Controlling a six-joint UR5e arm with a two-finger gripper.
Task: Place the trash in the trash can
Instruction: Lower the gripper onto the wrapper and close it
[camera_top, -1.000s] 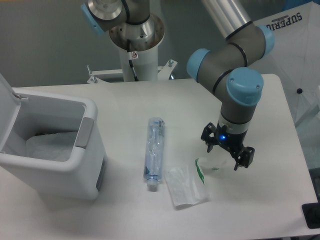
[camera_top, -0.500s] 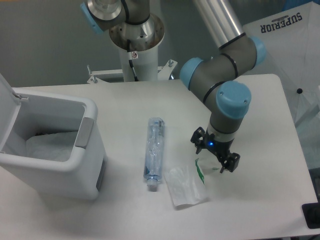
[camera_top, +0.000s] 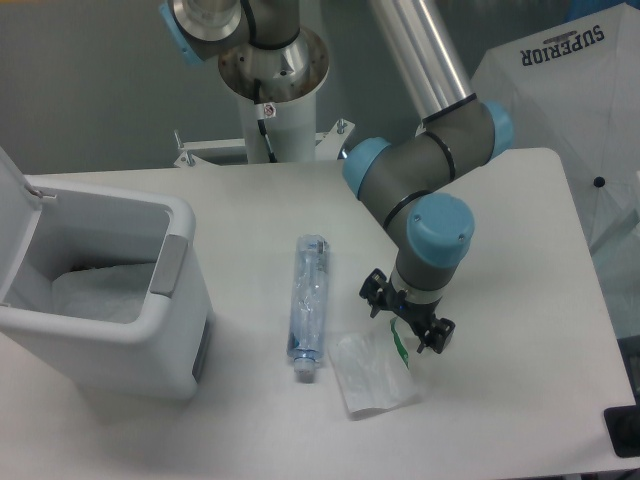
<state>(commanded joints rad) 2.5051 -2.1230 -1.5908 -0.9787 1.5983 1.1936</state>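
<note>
1. Camera view: the gripper (camera_top: 407, 319) hangs low over the top end of the wrapper (camera_top: 375, 368), its jaws wide apart and holding nothing.
2. I cannot tell if the jaws touch the wrapper.
3. The wrapper lies flat on the white bench (camera_top: 520, 260).
4. The bottle (camera_top: 309, 303) lies just left of it, cap toward the front.
5. The bin (camera_top: 110, 300) stands open at the left.
</note>
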